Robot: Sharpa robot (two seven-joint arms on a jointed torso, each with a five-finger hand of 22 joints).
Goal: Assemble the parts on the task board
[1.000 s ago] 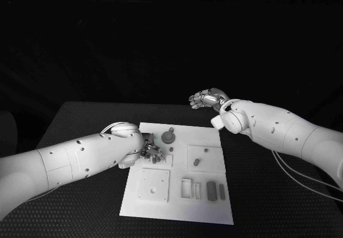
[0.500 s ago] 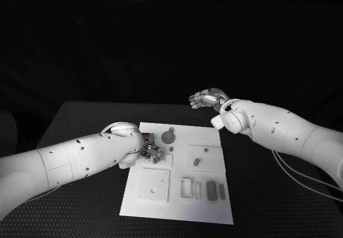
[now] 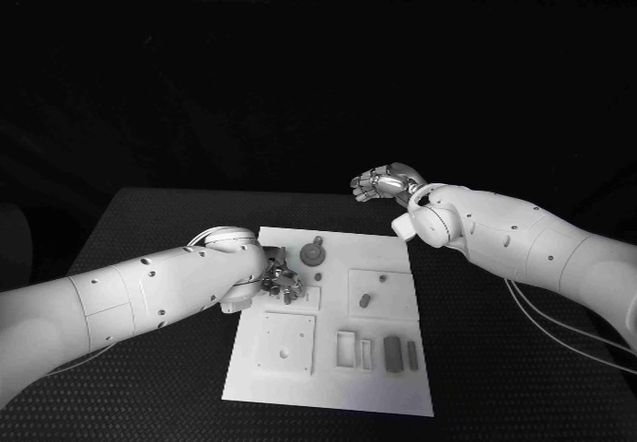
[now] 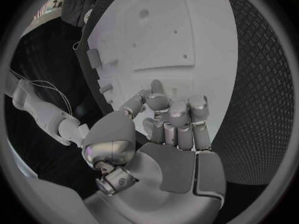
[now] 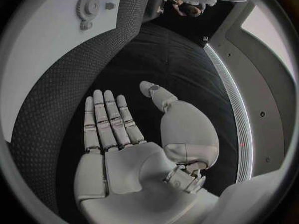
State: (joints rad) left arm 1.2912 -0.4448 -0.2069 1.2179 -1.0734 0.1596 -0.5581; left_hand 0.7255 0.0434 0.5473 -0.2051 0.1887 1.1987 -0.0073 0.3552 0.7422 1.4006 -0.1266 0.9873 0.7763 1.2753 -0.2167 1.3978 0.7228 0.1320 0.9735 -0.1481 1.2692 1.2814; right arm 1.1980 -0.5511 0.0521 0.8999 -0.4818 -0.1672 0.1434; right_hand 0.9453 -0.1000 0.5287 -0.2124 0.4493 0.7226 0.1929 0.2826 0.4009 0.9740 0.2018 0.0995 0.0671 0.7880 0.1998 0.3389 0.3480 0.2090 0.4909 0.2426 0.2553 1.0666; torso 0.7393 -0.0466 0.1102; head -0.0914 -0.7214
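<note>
The left hand (image 3: 280, 281) is seen in the head view low over the board's (image 3: 332, 378) left edge; the left wrist view shows its fingers (image 4: 177, 119) curled in, and whether anything is held cannot be told. Grey parts (image 3: 392, 352) lie on the board, mid-bench (image 3: 159, 221). The right hand (image 3: 385, 184) is raised beyond the board's far right corner; its wrist view shows the fingers (image 5: 109, 119) spread, nothing held.

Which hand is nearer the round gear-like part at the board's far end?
Left. The left hand is over the board's left edge, just beside and nearer than the gear part. The right hand hangs off the board, beyond its far right corner.
</note>
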